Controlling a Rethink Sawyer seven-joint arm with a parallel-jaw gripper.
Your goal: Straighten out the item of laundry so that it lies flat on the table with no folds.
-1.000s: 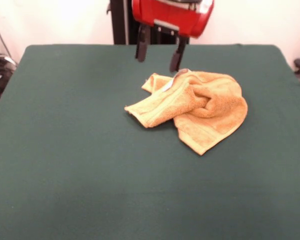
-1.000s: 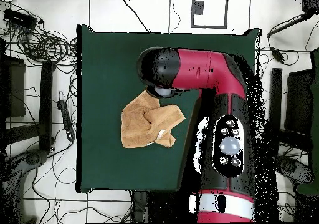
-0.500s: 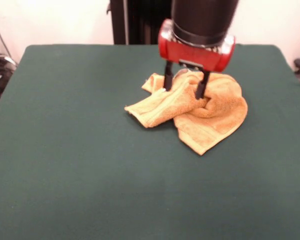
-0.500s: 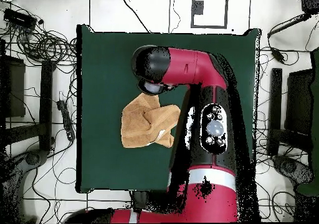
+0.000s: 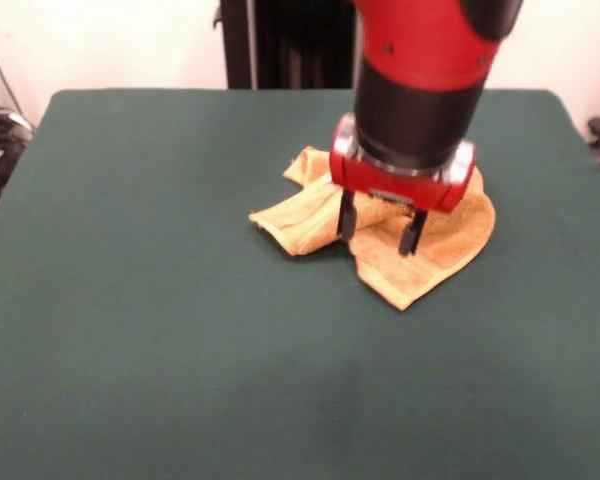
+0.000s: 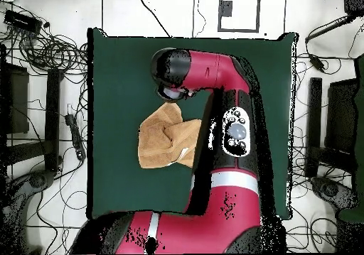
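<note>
While the arm stands over the towel, notes as follows.

Claw (image 5: 381, 231): two dark fingers spread apart, nothing between them; tips still in the air above the towel's front part.

Claw mount: red collar under a black wrist section, red arm (image 5: 430, 40) above; hides the towel's middle in the front view.

Towel (image 5: 435, 245): golden-orange terry, crumpled, not flat. One thick folded lobe runs out to the front view's left of the claw; a pointed corner lies nearer the camera, just below the claw; a rounded fold bulges to the right.

Towel, overhead (image 6: 158, 140): bunched, irregular outline, arm's head just beside its upper edge; a small white label (image 6: 184, 153) shows near the arm side.

Table (image 5: 140, 330): dark green cloth; towel sits toward its far half, somewhat right of centre in the front view, well clear of all edges.

Surroundings, overhead: cables (image 6: 50, 46) on the floor beside the table.
</note>
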